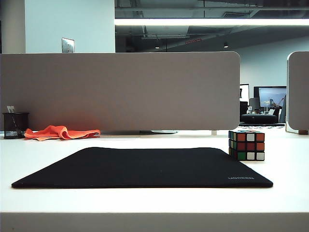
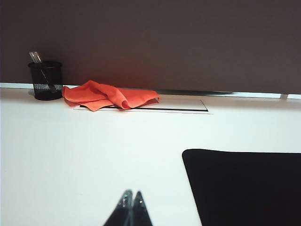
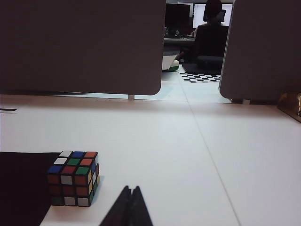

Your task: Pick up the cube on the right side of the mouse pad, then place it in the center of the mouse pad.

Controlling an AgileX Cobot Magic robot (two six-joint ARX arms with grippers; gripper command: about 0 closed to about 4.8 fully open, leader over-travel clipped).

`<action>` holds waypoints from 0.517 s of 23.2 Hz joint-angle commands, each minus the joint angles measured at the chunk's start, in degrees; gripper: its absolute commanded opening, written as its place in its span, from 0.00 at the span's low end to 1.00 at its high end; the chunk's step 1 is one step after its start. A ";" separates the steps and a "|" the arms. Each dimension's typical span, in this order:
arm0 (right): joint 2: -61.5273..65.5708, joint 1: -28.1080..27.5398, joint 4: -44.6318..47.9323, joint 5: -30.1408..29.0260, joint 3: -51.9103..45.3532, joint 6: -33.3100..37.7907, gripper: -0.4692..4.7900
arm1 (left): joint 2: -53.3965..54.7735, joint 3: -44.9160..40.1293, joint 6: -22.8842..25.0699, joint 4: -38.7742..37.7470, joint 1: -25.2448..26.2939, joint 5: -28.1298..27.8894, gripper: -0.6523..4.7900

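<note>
The cube [image 1: 246, 145] stands on the white table just off the right edge of the black mouse pad [image 1: 145, 166]. In the right wrist view the cube [image 3: 73, 178] sits at the pad's edge [image 3: 21, 188], and my right gripper [image 3: 131, 189] hangs a little way beside it, shut and empty. My left gripper [image 2: 132, 193] is shut with nothing in it, over bare table beside the pad's near corner [image 2: 244, 188]. Neither gripper shows in the exterior view.
An orange cloth [image 1: 60, 132] and a black mesh pen holder [image 1: 15, 125] lie at the back left against the grey divider panel [image 1: 120, 92]. A second panel [image 1: 298, 92] stands at the far right.
</note>
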 commanded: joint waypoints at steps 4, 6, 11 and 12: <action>-0.07 0.02 -0.96 -0.11 -0.33 -0.02 0.09 | 0.02 0.20 0.22 1.03 0.13 0.26 0.11; -0.07 0.02 -0.94 -0.11 -0.33 0.00 0.09 | 0.02 0.22 0.22 0.85 0.13 0.26 0.11; -0.07 0.02 0.68 -0.11 -0.26 4.13 0.09 | 0.02 0.22 0.17 0.55 0.13 0.26 0.11; -0.07 0.02 1.01 0.04 -0.20 5.53 0.09 | 0.02 0.20 0.17 0.57 0.13 0.26 0.11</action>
